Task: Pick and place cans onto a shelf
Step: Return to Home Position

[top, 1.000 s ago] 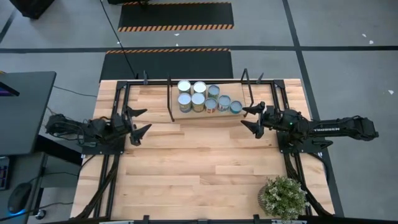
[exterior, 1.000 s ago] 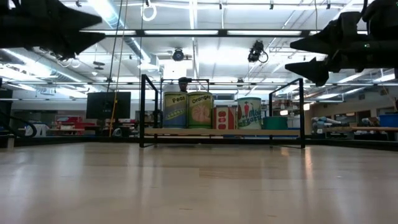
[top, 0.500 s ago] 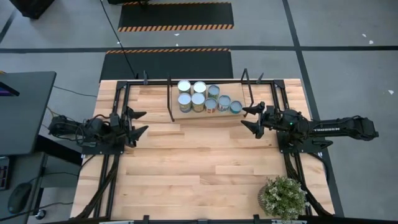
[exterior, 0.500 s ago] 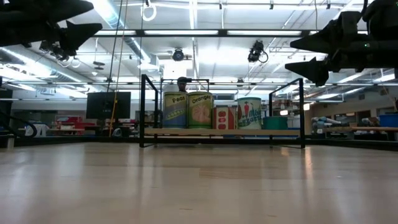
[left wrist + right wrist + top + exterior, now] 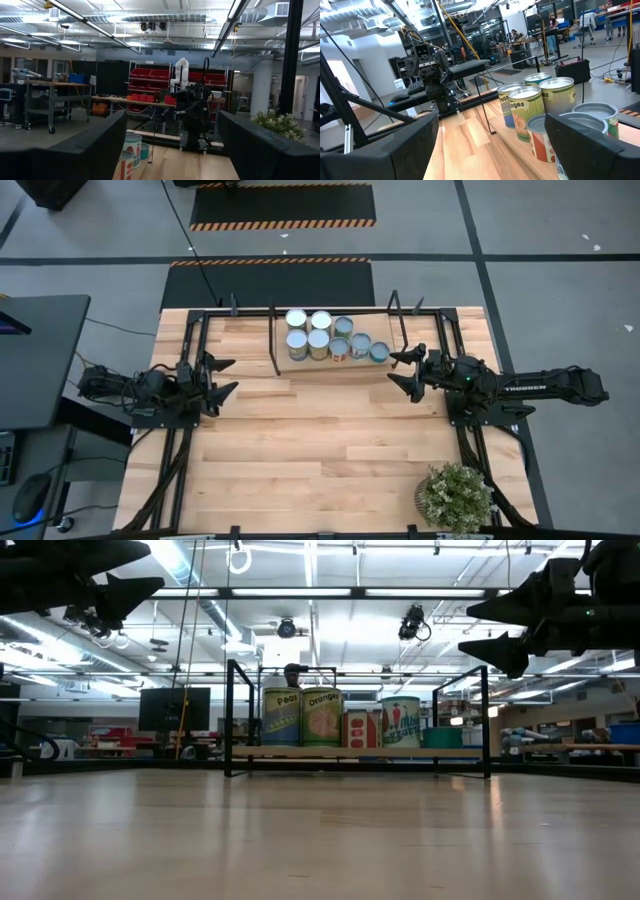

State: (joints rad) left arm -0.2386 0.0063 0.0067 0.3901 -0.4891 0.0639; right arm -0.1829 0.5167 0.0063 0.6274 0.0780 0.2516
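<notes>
As best I count from above, all eight cans [image 5: 330, 338] stand clustered on the shelf [image 5: 385, 322] at the table's [image 5: 320, 450] far edge. My left pincer [image 5: 232, 374] and right pincer [image 5: 392, 368] hang spread and empty either side of it. I judge nothing remains to place.

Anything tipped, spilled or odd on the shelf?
Nothing stands out. All eight cans stand upright, clustered on the shelf, with no spill visible. The left gripper and right gripper hang open and empty, one to either side.
</notes>
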